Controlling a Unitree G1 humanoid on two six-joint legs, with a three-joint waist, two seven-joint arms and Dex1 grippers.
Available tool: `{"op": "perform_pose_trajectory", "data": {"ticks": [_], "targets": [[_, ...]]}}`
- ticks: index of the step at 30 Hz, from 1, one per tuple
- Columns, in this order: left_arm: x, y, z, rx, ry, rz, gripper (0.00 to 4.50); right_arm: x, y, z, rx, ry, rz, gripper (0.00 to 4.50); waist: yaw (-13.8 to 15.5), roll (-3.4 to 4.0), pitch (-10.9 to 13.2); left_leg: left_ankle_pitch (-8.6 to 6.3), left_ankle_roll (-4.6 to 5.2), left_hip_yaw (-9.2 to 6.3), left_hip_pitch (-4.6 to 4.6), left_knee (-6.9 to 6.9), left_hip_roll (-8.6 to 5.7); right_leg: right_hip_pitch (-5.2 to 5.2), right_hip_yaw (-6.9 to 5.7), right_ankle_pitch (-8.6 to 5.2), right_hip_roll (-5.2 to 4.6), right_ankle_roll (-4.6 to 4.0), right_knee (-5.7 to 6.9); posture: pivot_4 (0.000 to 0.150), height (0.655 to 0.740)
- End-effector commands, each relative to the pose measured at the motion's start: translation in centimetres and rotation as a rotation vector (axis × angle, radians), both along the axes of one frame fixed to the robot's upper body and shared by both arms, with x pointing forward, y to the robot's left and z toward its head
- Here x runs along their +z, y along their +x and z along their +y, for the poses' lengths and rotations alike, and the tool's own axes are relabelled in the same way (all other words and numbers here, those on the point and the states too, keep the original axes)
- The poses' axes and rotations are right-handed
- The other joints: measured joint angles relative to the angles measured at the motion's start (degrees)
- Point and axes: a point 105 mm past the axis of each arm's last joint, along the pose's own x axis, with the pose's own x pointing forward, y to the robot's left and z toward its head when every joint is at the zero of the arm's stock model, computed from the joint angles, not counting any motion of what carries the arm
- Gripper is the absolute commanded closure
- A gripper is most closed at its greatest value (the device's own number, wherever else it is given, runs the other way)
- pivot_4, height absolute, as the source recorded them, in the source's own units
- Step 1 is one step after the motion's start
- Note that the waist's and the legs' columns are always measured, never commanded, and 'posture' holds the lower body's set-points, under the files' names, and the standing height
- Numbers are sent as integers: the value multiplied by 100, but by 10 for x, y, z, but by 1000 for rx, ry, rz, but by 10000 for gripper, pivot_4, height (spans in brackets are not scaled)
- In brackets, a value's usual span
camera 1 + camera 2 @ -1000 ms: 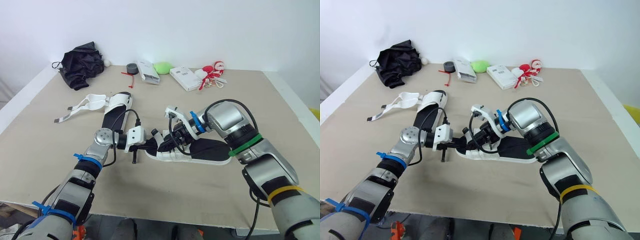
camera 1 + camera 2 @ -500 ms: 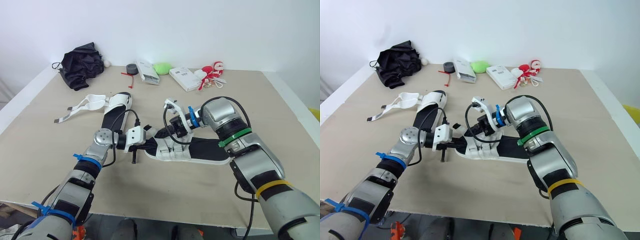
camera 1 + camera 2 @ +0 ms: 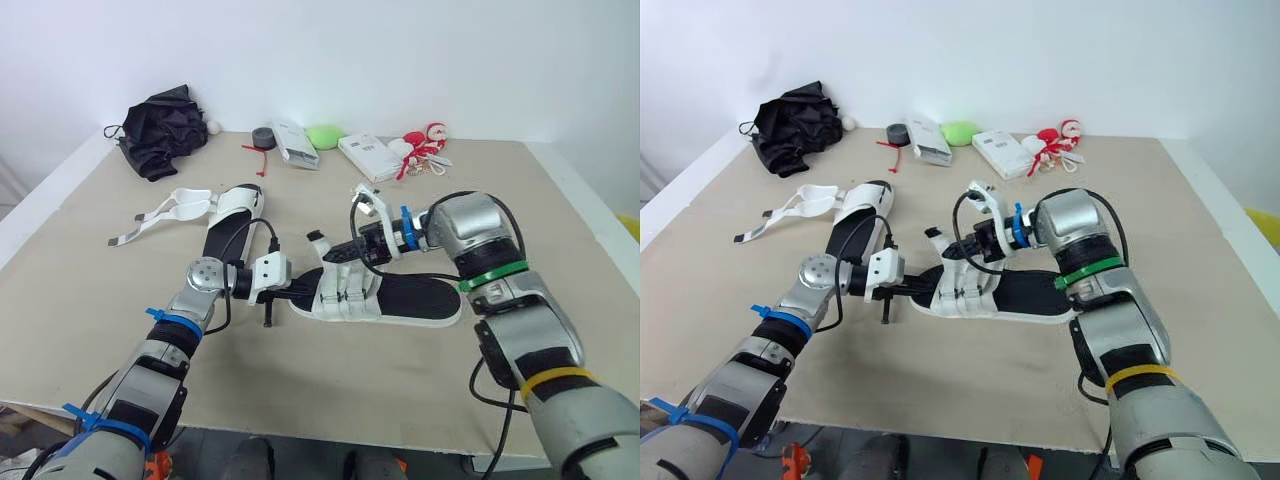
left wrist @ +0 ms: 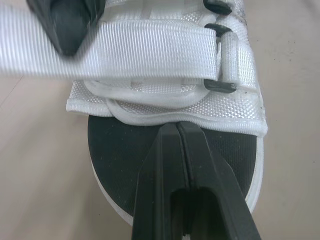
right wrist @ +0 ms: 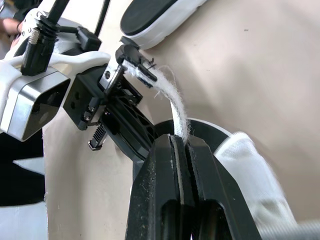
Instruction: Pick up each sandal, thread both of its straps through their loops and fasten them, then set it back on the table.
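The left arm is stretching low and forward, its left gripper (image 3: 293,292) clenched, tips pressing the toe of the sandal (image 3: 412,299) lying mid-table (image 3: 420,392), while the right arm is bending inward, right gripper (image 3: 339,250) pinching the strap (image 3: 319,239).

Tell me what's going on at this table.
The robot is fastening the near sandal, which lies on the table. Its right gripper is shut on a white strap, held up above the sandal. Its left gripper, shut, sits on the sandal's toe. The second sandal lies farther back, straps undone.
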Motion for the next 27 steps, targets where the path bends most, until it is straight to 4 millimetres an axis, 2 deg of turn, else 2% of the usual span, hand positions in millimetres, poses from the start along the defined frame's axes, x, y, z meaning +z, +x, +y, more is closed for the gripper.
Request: {"op": "perform_pose_trajectory", "data": {"ticks": [1,12,15,17,18,19,20,25,27], "targets": [[-88,-46,18,-55,254,305,45000,34,4,-12,-72,35,-136,43164,0,0,0,0,0,0,0,1,0,0,0,0,0,0,0,1500,7400],[-87,-45,15,-65,259,300,45000,-19,9,-24,-240,-136,-117,43164,4,-1,0,0,0,-2,-2,6,-1,-3,-3,0,-2,0,0,1500,7400],[-87,-45,17,-64,263,300,45000,-33,11,-31,-259,-249,-150,35831,3,-2,-3,0,0,-1,-1,9,-1,-4,-2,0,-2,0,-1,1500,7400],[-88,-45,17,-63,263,299,45000,-36,14,-36,-265,-309,-189,28357,3,-4,-7,0,0,-3,4,9,-1,-7,-3,0,-2,0,-1,1500,7400],[-88,-45,17,-63,262,299,45000,-37,17,-40,-278,-353,-222,26347,2,-12,-19,0,0,-4,7,9,-1,-6,-4,-1,-2,-1,-1,1500,7400],[-88,-45,17,-63,262,299,45000,-37,20,-44,-284,-392,-254,20523,3,-14,-21,0,0,-4,8,9,0,-7,-5,-2,-2,-1,-1,1500,7400],[-88,-45,17,-63,262,299,45000,-36,23,-46,-292,-414,-277,18957,19,-26,-25,0,0,-4,8,9,0,-6,-5,-2,-2,-1,-1,1500,7400],[-88,-46,16,-66,260,301,45000,-30,32,-50,-317,-462,-347,196,17,-19,-33,-2,0,-8,3,11,-7,-2,0,-9,-3,1,-6,1500,7400],[-88,-46,16,-67,260,302,45000,-27,34,-50,-316,-469,-368,196,16,-18,-34,-2,0,-9,5,11,-6,-1,-1,-9,-2,0,-6,1500,7400]]}}
